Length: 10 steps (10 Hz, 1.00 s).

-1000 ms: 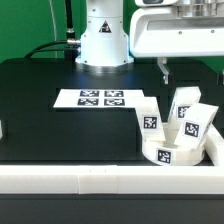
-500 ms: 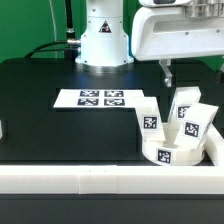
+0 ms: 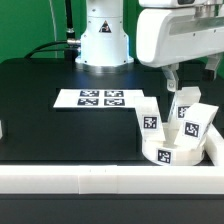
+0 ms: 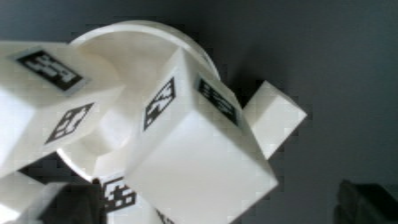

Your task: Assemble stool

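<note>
An assembled stool sits upside down at the exterior view's right, against the near rail [image 3: 90, 178]; your gripper [image 3: 170, 77] hangs just above it, jaws apart, holding nothing.

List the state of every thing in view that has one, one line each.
gripper: open, empty, above the stool.
round seat: lying flat on the table, not gripped.
legs: upright, splayed out from the seat, all three attached.
marker board: flat on the table, bare.
</note>
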### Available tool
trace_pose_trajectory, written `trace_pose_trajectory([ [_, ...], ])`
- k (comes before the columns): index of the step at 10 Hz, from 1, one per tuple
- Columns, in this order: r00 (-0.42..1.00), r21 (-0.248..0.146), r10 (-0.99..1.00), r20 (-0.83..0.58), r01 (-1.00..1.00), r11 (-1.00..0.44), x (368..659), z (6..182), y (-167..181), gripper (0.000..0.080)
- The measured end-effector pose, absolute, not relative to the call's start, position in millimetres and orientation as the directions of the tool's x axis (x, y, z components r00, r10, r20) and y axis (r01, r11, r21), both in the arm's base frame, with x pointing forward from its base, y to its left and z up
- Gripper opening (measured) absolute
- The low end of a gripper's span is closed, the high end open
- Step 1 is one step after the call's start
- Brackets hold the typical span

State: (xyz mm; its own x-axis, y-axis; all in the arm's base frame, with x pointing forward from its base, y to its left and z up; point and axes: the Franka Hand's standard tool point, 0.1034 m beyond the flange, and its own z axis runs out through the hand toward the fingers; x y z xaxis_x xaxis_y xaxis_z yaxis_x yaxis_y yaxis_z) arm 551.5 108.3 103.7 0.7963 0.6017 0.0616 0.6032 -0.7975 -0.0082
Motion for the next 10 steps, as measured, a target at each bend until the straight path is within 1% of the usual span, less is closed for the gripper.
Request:
trace_pose_trajectory([
  [2,0.668,0.013,0.743,0.051,0.743,-0.669,552.0,102.7,102.4,0.0649],
  [6,0.444,0.046,0.896,0.018,0.895,-0.445,553.4,97.9,94.1,0.0649],
  [7,0.423,0.046,0.906,0.009,0.905,-0.423,552.5,94.9,92.2,0.0649],
  [10,0.429,0.033,0.903,-0.005,0.903,-0.429,548.5,83.2,90.0,0.0649],
])
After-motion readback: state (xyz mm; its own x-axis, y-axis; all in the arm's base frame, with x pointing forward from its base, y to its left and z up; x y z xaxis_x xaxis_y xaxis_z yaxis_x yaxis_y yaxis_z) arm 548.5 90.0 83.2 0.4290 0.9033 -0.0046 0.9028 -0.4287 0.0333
